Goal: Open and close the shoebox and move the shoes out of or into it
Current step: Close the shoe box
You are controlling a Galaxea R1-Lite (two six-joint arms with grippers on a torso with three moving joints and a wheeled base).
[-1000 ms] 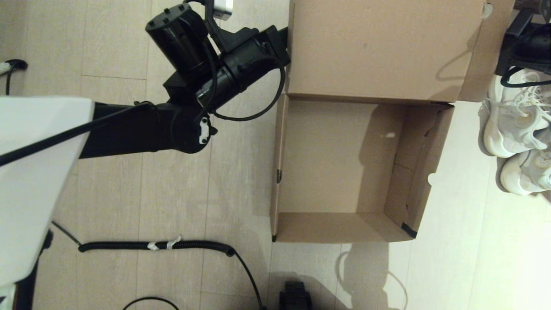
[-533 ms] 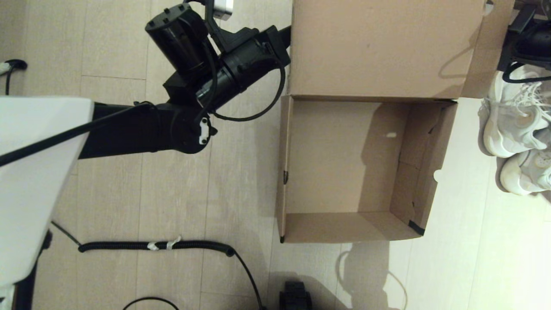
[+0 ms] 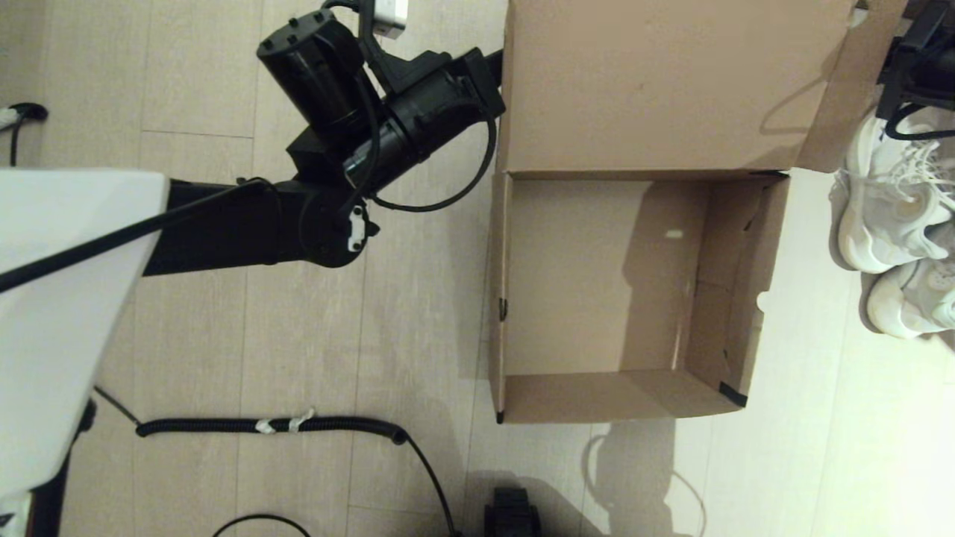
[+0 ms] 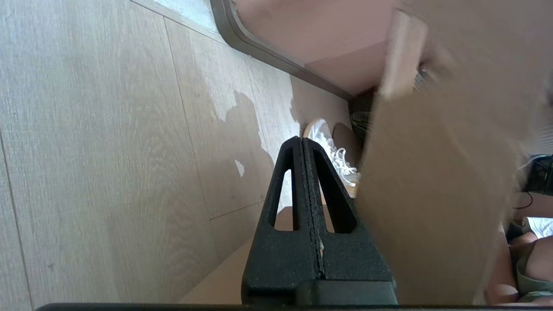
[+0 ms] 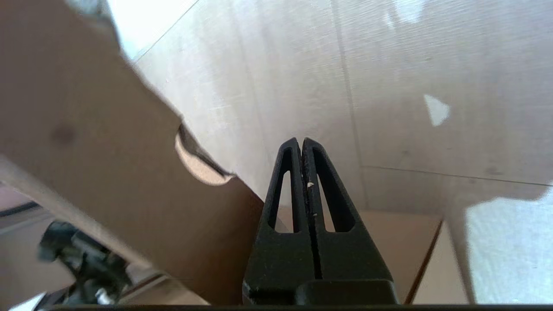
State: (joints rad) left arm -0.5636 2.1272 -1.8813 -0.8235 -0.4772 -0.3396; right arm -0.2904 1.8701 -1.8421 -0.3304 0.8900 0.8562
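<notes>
The brown shoebox [image 3: 515, 298] lies open on the floor with nothing inside, and its lid [image 3: 656, 82] stands raised at the far side. Two white shoes [image 3: 888, 201] lie side by side on the floor right of the box. My left arm [image 3: 440, 89] reaches to the lid's left edge, and the lid hides its fingertips in the head view. The left gripper [image 4: 301, 139] is shut and empty beside the lid's cardboard [image 4: 432, 194]. My right arm [image 3: 921, 52] is by the lid's right flap. The right gripper [image 5: 301, 140] is shut and empty next to that notched flap [image 5: 108, 172].
A black coiled cable [image 3: 268, 426] lies on the wooden floor in front of the box on the left. A dark object [image 3: 511, 514] sits at the near edge. Past the left fingertips a white laced sneaker [image 4: 339, 160] with a tan sole shows.
The whole box has slid a little to the right, with the lid and its right flap. The right arm has drawn up and right. The left arm hardly moved.
</notes>
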